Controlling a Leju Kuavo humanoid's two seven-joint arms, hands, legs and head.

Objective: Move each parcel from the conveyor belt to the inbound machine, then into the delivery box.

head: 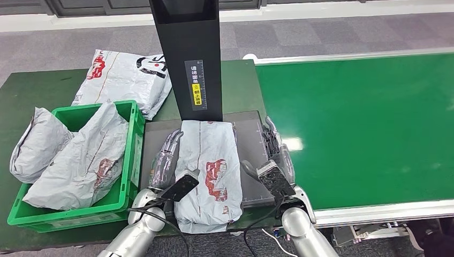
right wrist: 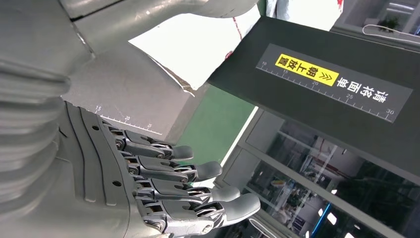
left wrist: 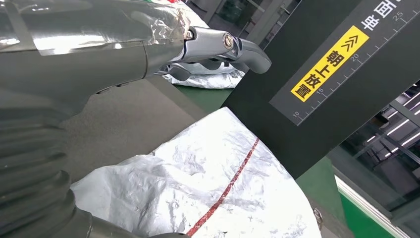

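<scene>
The parcel (head: 207, 174) lies flat on the dark machine plate (head: 251, 134), between the two hands. The left hand (head: 166, 160) and right hand (head: 277, 158) hold nothing, fingers straight and spread.

Lighting is bright, even and overhead. A white glare patch sits on the belt (head: 375, 123) near its left end. Shadows are soft and short. The head view is sharp. Both wrist views blur close in; the parcel (left wrist: 213, 183) is overexposed.
</scene>
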